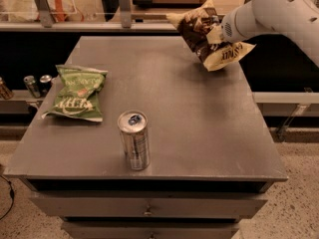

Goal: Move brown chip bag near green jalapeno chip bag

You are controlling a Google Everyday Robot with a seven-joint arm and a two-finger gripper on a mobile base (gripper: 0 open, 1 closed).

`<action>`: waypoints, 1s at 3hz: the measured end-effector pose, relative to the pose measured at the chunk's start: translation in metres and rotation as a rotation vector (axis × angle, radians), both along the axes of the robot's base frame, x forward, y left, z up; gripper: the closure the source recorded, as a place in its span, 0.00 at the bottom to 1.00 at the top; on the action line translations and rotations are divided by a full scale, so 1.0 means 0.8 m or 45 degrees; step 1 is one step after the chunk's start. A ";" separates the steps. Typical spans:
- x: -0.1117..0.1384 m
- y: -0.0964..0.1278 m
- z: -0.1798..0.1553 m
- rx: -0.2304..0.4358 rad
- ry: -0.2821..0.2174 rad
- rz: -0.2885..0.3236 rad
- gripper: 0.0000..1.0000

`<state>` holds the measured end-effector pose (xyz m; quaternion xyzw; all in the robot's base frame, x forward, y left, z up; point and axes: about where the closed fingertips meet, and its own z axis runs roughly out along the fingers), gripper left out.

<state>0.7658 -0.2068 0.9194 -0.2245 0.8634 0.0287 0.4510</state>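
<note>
The brown chip bag point(197, 31), dark brown with a cream-yellow end, hangs tilted above the far right corner of the grey table point(164, 108). My gripper point(216, 33) comes in from the right on the white arm point(279, 9) and is shut on the bag's right side, holding it off the tabletop. The green jalapeno chip bag point(76, 93) lies flat near the table's left edge, far from the gripper.
A silver drink can point(134, 140) stands upright near the table's front, between the two bags. Small cans point(37, 85) sit on a low shelf left of the table. A counter with metal posts point(123, 6) runs behind the table. Drawers front the table below.
</note>
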 end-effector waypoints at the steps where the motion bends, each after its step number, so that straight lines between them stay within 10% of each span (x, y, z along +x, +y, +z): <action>1: -0.001 0.007 0.030 -0.009 -0.056 0.037 1.00; 3: -0.003 0.013 0.062 -0.007 -0.119 0.079 1.00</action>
